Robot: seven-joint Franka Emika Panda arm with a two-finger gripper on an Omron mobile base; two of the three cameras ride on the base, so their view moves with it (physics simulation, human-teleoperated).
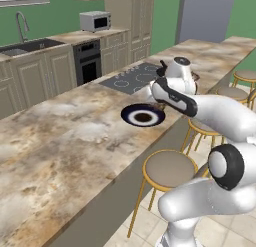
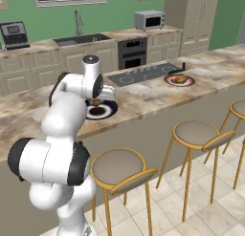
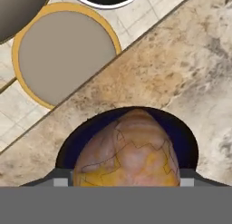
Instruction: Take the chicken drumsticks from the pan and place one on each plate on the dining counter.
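A golden-brown chicken drumstick (image 3: 129, 150) sits clamped between the fingers of the gripper (image 2: 97, 102), held just above the navy-rimmed plate (image 1: 143, 115) at the near edge of the dining counter (image 1: 65, 141). Far to the right along that slab, the second drumstick (image 2: 180, 79) lies on the reddish-pink plate (image 2: 179, 80), next to the grey cooktop (image 2: 143, 73). Below the counter stand round stools (image 2: 117, 166) with yellow frames on the tiled floor (image 2: 210, 216).
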